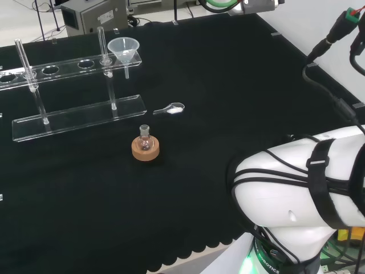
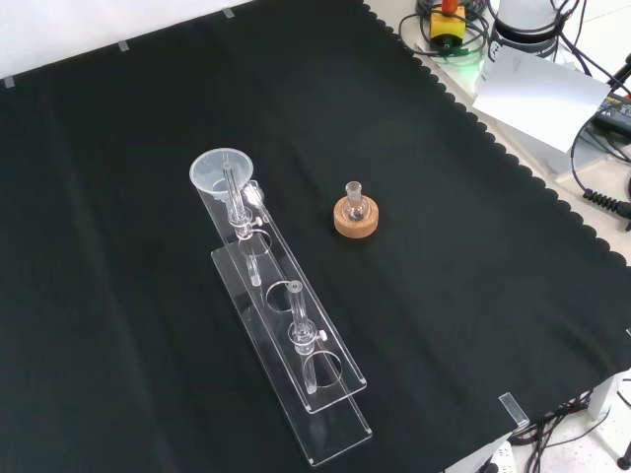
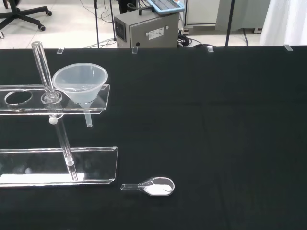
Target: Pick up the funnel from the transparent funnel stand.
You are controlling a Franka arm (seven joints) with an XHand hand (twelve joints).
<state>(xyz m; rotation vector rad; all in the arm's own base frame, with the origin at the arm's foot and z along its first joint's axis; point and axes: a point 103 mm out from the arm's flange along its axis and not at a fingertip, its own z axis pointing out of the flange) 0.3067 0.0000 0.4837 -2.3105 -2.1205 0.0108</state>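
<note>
A clear funnel (image 1: 124,48) sits upright in the end hole of the transparent funnel stand (image 1: 80,117), at the stand's right end in the head view. Its stem hangs down through the upper shelf, above the cloth. In the front view the funnel (image 2: 222,169) is at the far end of the stand (image 2: 325,414), which runs toward the near edge. In the wrist view, the funnel (image 3: 80,82) rests in the stand's shelf (image 3: 98,108) beside an upright clear post (image 3: 42,67). The shelf's other holes are empty.
A small flask on a cork ring (image 1: 145,147) stands in front of the stand; the front view has it (image 2: 355,215) to the stand's right. A clear spoon with white powder (image 1: 171,108) lies by the base's end. The arm's white link (image 1: 296,194) fills the lower right.
</note>
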